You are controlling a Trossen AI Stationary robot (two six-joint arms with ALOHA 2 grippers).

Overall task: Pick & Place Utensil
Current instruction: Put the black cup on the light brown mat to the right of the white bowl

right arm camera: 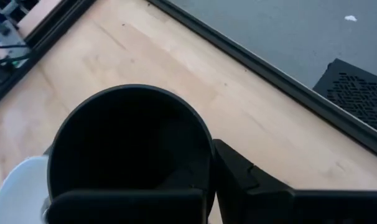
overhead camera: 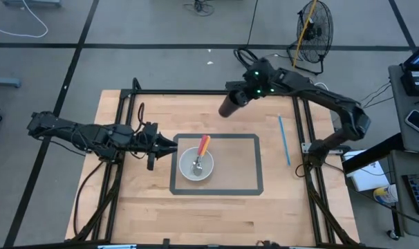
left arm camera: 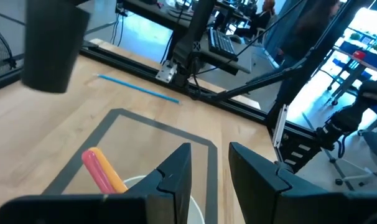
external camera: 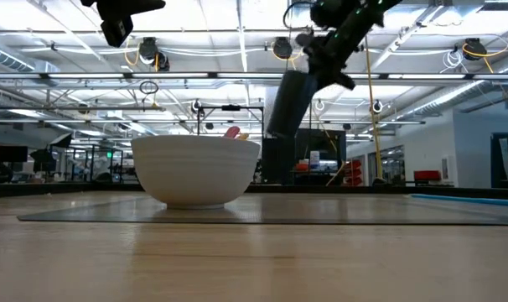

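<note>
A white bowl (overhead camera: 196, 166) stands on a grey-bordered mat (overhead camera: 254, 166) at the table's middle. Two utensils, one with a red handle and one with an orange handle (overhead camera: 204, 144), lie in it, handles leaning on the far rim; the handles (left arm camera: 102, 172) also show in the left wrist view. My left gripper (overhead camera: 173, 144) hovers open just left of the bowl, above its rim, fingers (left arm camera: 176, 171) pointing right. My right gripper (overhead camera: 240, 95) is shut on a black cup (overhead camera: 229, 106), in the air beyond the mat's far edge. In the low view the cup (external camera: 289, 104) hangs above and behind the bowl (external camera: 195, 170). My right gripper (right arm camera: 208, 171) holds the black cup by its rim (right arm camera: 201, 134), at the open mouth. One finger (right arm camera: 241, 177) lies outside the wall; the other is inside it, across the open mouth. The fingers come from above and the far right. The cup hangs clear of the table, tilted, mouth up.
A thin blue stick (overhead camera: 284, 140) lies on the wood right of the mat, and shows in the left wrist view as a blue stick (left arm camera: 137, 89). Black frame rails (overhead camera: 196, 92) run along the table's far, left and right edges. Bare wood lies near the front edge.
</note>
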